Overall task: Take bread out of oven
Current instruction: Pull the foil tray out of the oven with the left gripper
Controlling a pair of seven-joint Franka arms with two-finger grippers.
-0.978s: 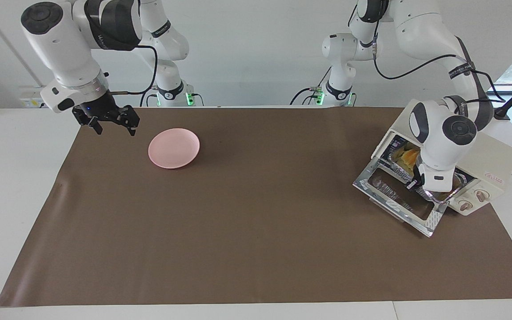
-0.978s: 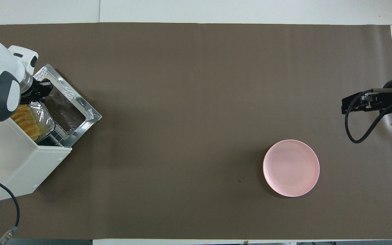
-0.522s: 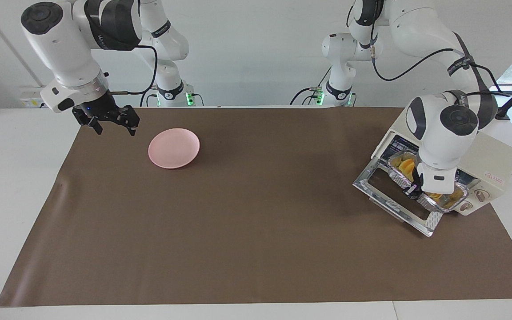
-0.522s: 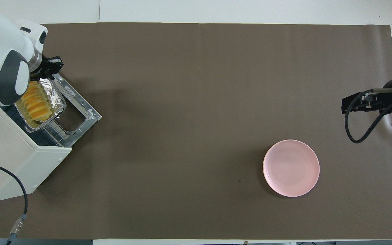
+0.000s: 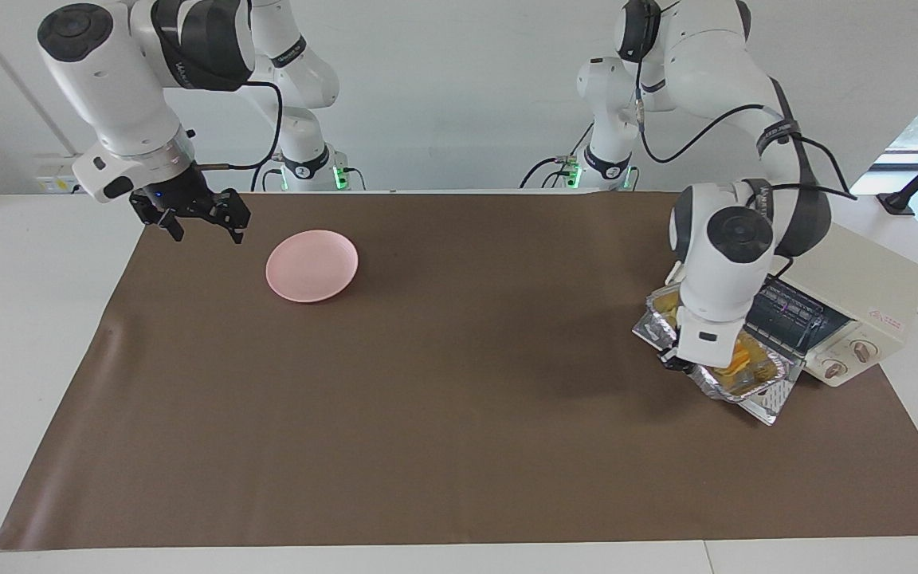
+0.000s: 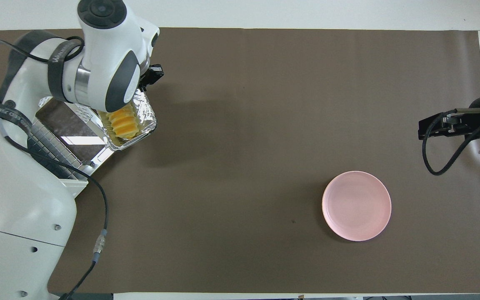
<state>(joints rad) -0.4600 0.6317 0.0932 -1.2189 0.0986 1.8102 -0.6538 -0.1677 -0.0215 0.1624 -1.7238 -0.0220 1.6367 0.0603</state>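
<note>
The bread (image 5: 743, 362), a ridged golden loaf, lies in a crinkled foil tray (image 5: 746, 384). My left gripper (image 5: 676, 363) is shut on the tray's rim and holds it up, over the outer edge of the oven's dropped door (image 5: 770, 405). The cream oven (image 5: 865, 295) stands open at the left arm's end of the table, its wire rack bare. In the overhead view the bread (image 6: 124, 122) and tray (image 6: 147, 111) hang past the door (image 6: 67, 125), with the left gripper (image 6: 153, 78) at the tray's end. My right gripper (image 5: 200, 221) waits open in the air beside the plate.
A round pink plate (image 5: 311, 265) lies on the brown mat toward the right arm's end of the table; it also shows in the overhead view (image 6: 356, 205). The oven's cable runs off the table's end. My right gripper (image 6: 425, 129) hangs over the mat's edge.
My left gripper has pulled the foil tray with the bread out of the oven and carried it over the door's outer edge, toward the table's middle. The right arm has not moved.
</note>
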